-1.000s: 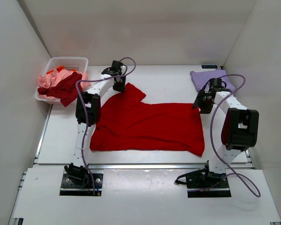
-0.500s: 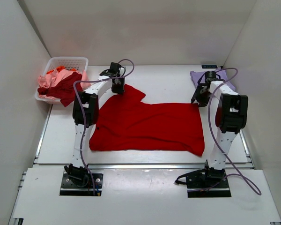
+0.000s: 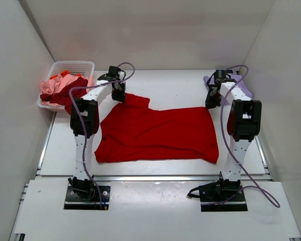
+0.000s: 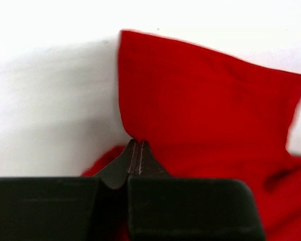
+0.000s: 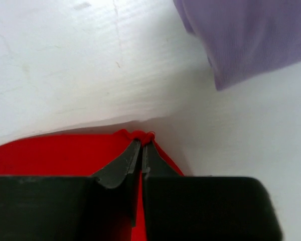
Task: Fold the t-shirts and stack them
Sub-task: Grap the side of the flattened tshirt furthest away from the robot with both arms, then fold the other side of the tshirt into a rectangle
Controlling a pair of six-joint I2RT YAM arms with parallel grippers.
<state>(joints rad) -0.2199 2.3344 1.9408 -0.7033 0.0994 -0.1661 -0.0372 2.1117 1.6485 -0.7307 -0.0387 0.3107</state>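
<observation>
A bright red t-shirt point(image 3: 155, 133) lies spread flat across the middle of the table. My left gripper point(image 3: 119, 97) is shut on the edge of its far-left sleeve; in the left wrist view the red t-shirt point(image 4: 205, 95) rises in a pinch from the left gripper point(image 4: 139, 141). My right gripper point(image 3: 209, 104) is shut on the far-right corner, where the red t-shirt point(image 5: 50, 155) bunches at the right gripper point(image 5: 142, 140). A folded lavender t-shirt point(image 3: 245, 89) lies at the back right, partly behind the right arm, and the lavender t-shirt point(image 5: 241, 35) shows beyond the fingertips.
A white basket point(image 3: 72, 64) stands at the back left, holding crumpled pink point(image 3: 49, 90), dark red point(image 3: 70, 91) and orange point(image 3: 65, 74) shirts. White walls close the table on three sides. Both arm bases sit at the near edge.
The right gripper has shut on the red shirt's far-right corner. The left gripper moved left with the sleeve, pulling the far edge tauter. The right arm straightened toward the back.
</observation>
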